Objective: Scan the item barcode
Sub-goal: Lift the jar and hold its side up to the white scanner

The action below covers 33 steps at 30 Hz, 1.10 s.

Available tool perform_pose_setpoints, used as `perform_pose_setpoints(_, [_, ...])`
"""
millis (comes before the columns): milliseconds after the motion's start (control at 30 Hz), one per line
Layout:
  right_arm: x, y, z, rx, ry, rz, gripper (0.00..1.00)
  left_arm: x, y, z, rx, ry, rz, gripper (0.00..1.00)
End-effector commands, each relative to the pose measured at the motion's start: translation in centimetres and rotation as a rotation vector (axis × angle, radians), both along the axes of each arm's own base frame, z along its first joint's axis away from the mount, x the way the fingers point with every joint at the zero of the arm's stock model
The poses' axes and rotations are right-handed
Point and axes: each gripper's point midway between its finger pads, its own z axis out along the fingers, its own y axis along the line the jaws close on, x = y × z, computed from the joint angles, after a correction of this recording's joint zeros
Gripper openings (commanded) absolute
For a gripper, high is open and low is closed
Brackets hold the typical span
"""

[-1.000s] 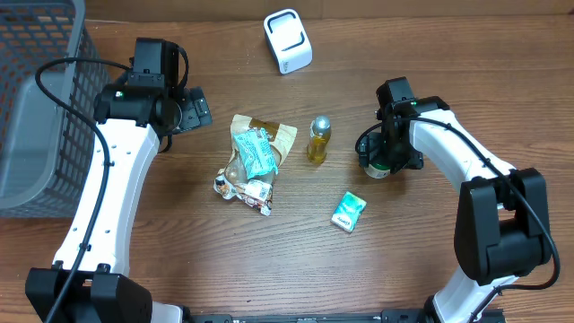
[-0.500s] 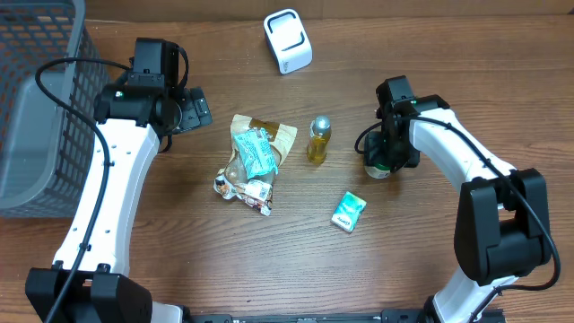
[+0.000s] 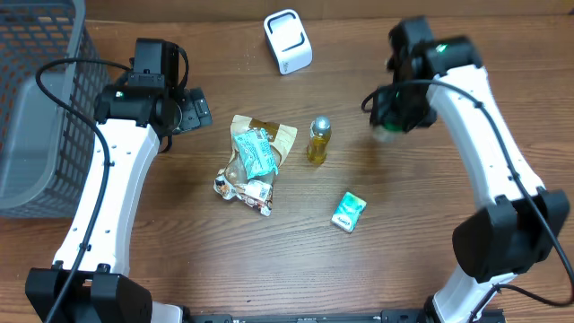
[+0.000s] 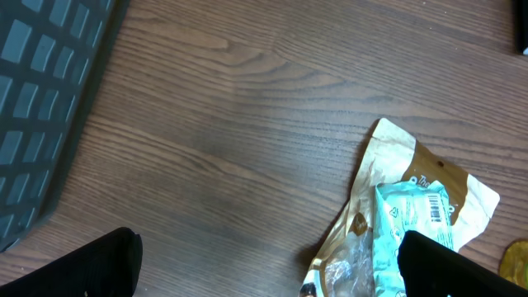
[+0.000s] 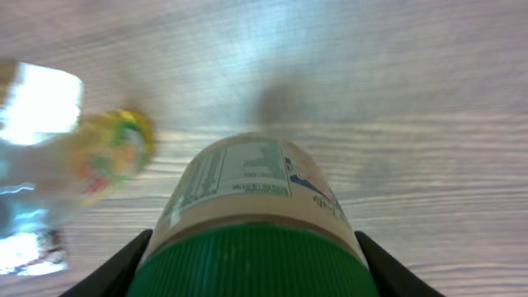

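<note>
My right gripper (image 3: pixel 392 123) is shut on a jar with a green lid (image 3: pixel 388 132) and holds it in the air over the right side of the table. In the right wrist view the jar (image 5: pixel 247 177) fills the space between my fingers (image 5: pixel 115 268), lid toward the camera and a printed label facing up. No barcode shows on it. A white scanner box (image 3: pixel 287 40) stands at the back centre. My left gripper (image 3: pixel 194 109) hangs open over bare wood, left of the snack bags (image 4: pixel 412 223). Nothing is between its fingers (image 4: pixel 82 268).
A pile of snack bags (image 3: pixel 254 160) lies mid-table, with a small yellow bottle (image 3: pixel 318 139) upright to its right. A green packet (image 3: pixel 348 213) lies nearer the front. A grey mesh basket (image 3: pixel 36 108) fills the far left.
The right gripper closed on the jar and lifted it off the table, moving up and toward the back. The left arm has not moved.
</note>
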Motion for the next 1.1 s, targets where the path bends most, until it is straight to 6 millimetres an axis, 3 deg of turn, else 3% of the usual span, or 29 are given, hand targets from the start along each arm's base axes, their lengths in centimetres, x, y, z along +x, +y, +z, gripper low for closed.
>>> perform_pose_setpoints(0, [1.7,0.5,6.8,0.041,-0.167,0.005,0.25,0.2,-0.1,0.4,0.013,-0.008,-0.025,1.0])
perform_pose_setpoints(100, [2.7,0.9,10.3,0.073,-0.272,0.003,0.24,0.2,-0.1,0.4,0.013,-0.008,-0.025,1.0])
perform_pose_setpoints(233, [4.2,2.3,11.6,0.12,-0.352,0.024,0.24,0.2,-0.1,0.4,0.013,-0.008,-0.025,0.99])
perform_pose_setpoints(533, [9.1,6.9,10.8,0.167,-0.488,0.094,0.24,0.2,-0.1,0.4,0.013,-0.008,-0.025,1.0])
perform_pose_setpoints(767, [14.8,12.5,9.0,0.213,-0.648,0.183,0.24,0.2,-0.1,0.4,0.013,-0.008,-0.026,0.99])
perform_pose_setpoints(1067, [20.5,15.0,6.9,0.236,-0.804,0.22,0.29,0.2,-0.1,0.4,0.013,-0.008,-0.026,1.0])
